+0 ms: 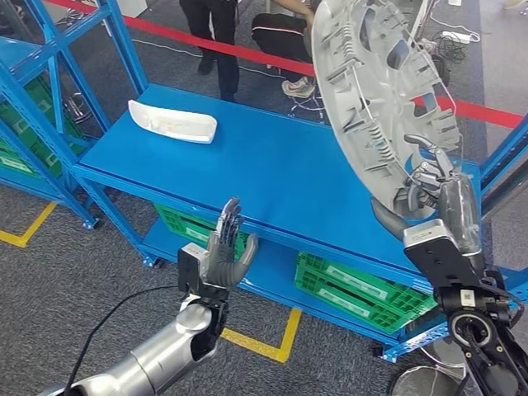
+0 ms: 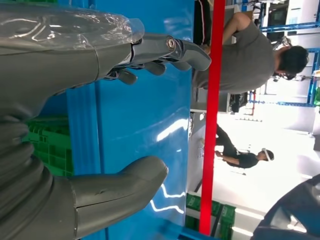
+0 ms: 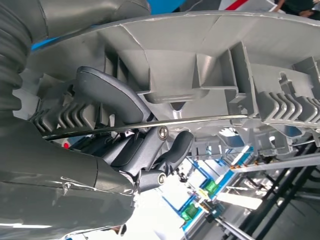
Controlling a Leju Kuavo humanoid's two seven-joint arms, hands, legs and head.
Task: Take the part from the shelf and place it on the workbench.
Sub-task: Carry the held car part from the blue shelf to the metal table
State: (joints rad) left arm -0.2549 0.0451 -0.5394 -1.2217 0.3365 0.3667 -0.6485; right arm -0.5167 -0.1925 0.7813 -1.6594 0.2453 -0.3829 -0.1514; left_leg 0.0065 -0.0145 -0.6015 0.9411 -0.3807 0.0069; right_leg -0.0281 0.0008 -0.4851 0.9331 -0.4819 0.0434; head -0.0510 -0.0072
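Note:
A large grey round ribbed plastic part (image 1: pixel 379 91) is lifted above the right end of the blue shelf (image 1: pixel 274 173). My right hand (image 1: pixel 430 186) grips its lower rim, and the right wrist view shows the fingers (image 3: pixel 158 150) curled round a rib of the part (image 3: pixel 211 65). My left hand (image 1: pixel 227 247) is raised in front of the shelf's front edge with its fingers apart and nothing in it. The left wrist view shows that hand (image 2: pixel 124 55) open over the blue shelf top (image 2: pixel 151 115).
A white elongated part (image 1: pixel 173 122) lies on the shelf's far left. Green crates (image 1: pixel 355 285) sit on the lower level. People stand behind a red barrier tape (image 1: pixel 261 54). Yellow tape (image 1: pixel 274 346) marks the floor below.

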